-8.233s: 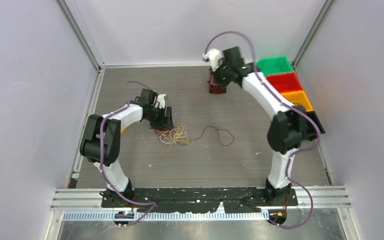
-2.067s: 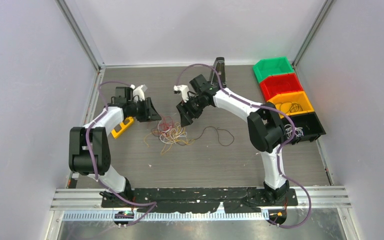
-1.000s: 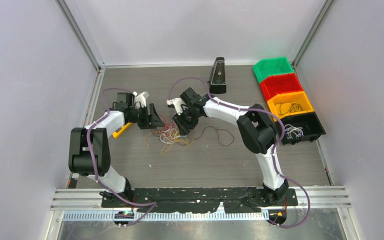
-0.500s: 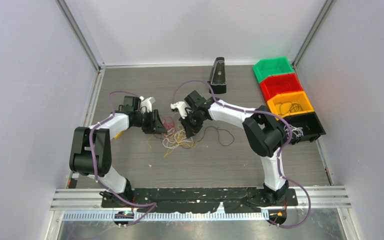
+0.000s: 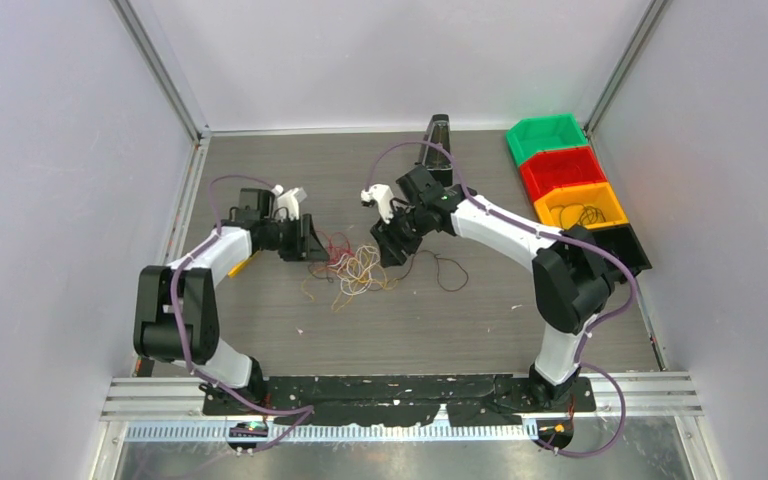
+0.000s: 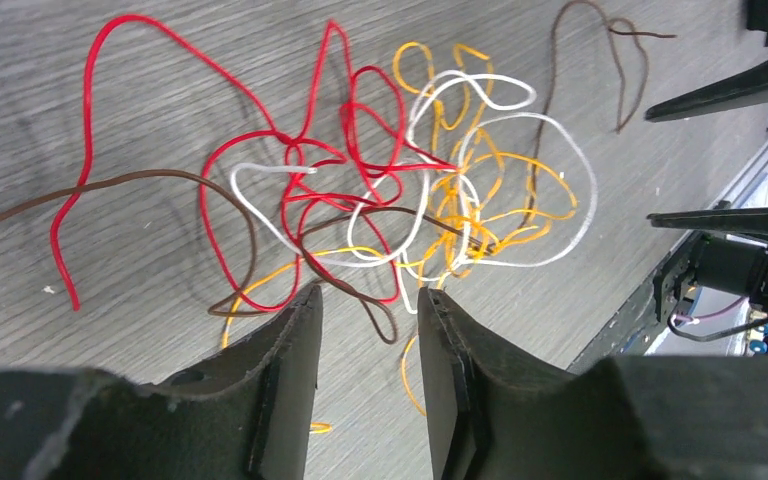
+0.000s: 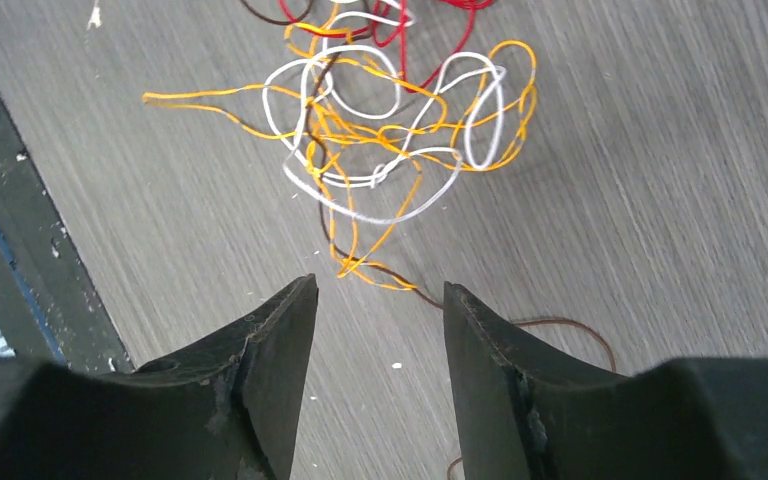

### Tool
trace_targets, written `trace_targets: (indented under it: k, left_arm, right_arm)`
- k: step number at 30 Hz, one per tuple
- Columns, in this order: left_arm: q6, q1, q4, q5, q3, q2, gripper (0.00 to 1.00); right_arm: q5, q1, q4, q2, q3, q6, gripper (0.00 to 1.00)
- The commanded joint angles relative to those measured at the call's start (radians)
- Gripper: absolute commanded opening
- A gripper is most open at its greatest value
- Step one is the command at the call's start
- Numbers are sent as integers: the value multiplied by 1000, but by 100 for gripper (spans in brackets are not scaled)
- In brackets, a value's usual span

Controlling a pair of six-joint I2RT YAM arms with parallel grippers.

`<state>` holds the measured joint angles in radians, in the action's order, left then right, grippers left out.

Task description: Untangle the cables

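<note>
The cables (image 5: 357,268) lie as a loose tangle of red, white, orange and dark brown wires on the grey table between my two grippers. My left gripper (image 5: 312,248) stands at the tangle's left edge. In the left wrist view the left gripper (image 6: 368,296) is open, its fingertips just short of the cables (image 6: 400,200), with a brown loop (image 6: 380,325) lying on the table between them. My right gripper (image 5: 393,250) hangs at the tangle's right edge. In the right wrist view this gripper (image 7: 380,290) is open and empty, the cables (image 7: 390,120) ahead of it.
A single dark brown wire (image 5: 442,270) curls to the right of the tangle. Green (image 5: 550,133), red (image 5: 563,166), orange (image 5: 582,207) and black (image 5: 628,250) bins line the right edge. A black wedge-shaped object (image 5: 438,135) stands at the back. A yellow object (image 5: 239,266) lies under the left arm.
My right gripper closed at the tangle, then opened and drew back to the right. The tangle shifted and spread a little rightwards. The left gripper narrowed slightly and stayed by the tangle's left edge.
</note>
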<state>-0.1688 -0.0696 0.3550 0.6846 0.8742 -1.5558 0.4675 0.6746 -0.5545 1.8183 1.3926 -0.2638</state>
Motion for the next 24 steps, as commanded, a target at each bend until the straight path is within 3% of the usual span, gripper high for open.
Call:
trace_targets:
  k: [1,7,10,15,19,24]
  left_arm:
    - [41,5,24,90,31,80,42]
    - [148,-26,169,168,-32,201,43]
    - [165,-63,198,114,-97,235,52]
    - [97,-140,146,81,-176,246,65]
    - [32,-170,84,21,-249,246,66]
    - [-16,-171,92,-43,-228,181,65]
  right_arm:
    - [94,8,-12,-81,3,-61,54]
    - [137,46,29,-103,-38,-5,54]
    - [54,75,77,-70,-31,50,59]
    - [1,83,83,51,80,139,64]
    - [-3,86,64,127,125,178,64]
    - [-19,91,78,185,130,203,66]
